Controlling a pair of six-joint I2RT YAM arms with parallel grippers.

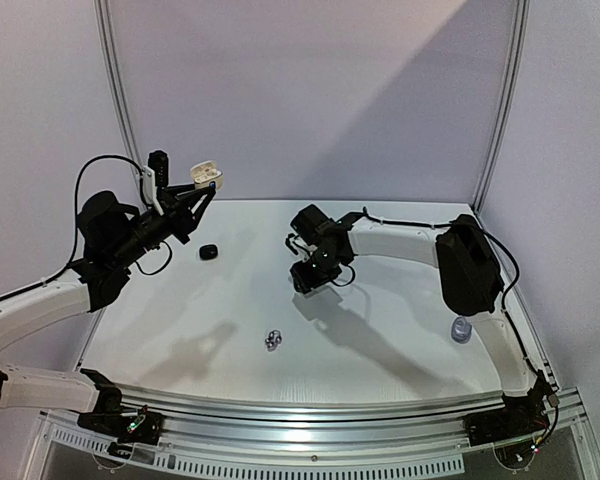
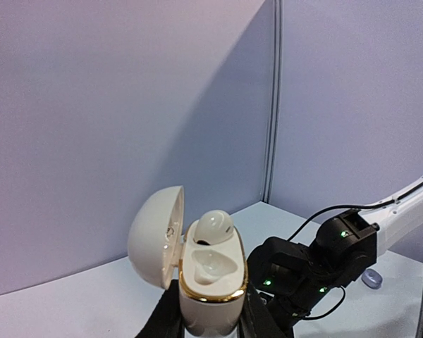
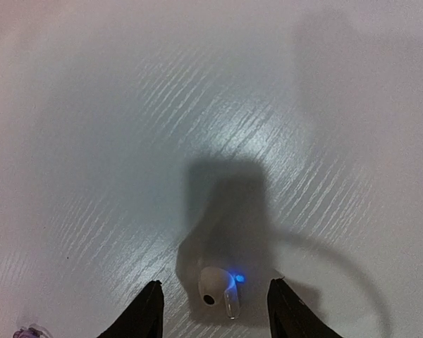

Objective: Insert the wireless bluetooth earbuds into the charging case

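Note:
A white charging case [image 2: 210,289] with a gold rim is held upright in the air at the back left, with my left gripper [image 2: 211,320] shut on its body. Its lid [image 2: 155,236] hangs open to the left. One white earbud [image 2: 213,225] sits in the far slot and the near slot [image 2: 210,266] is bare. In the top view the case [image 1: 206,175] shows above the left gripper [image 1: 194,198]. My right gripper [image 3: 215,284] stands open low over the table. Between its fingers a white earbud [image 3: 214,287] with a blue light touches neither finger.
A small black case [image 1: 208,252] lies on the table below the left gripper. A cluster of silvery earbuds [image 1: 273,341] lies near the front middle. A bluish case [image 1: 461,330] sits by the right arm. White walls close the back and sides.

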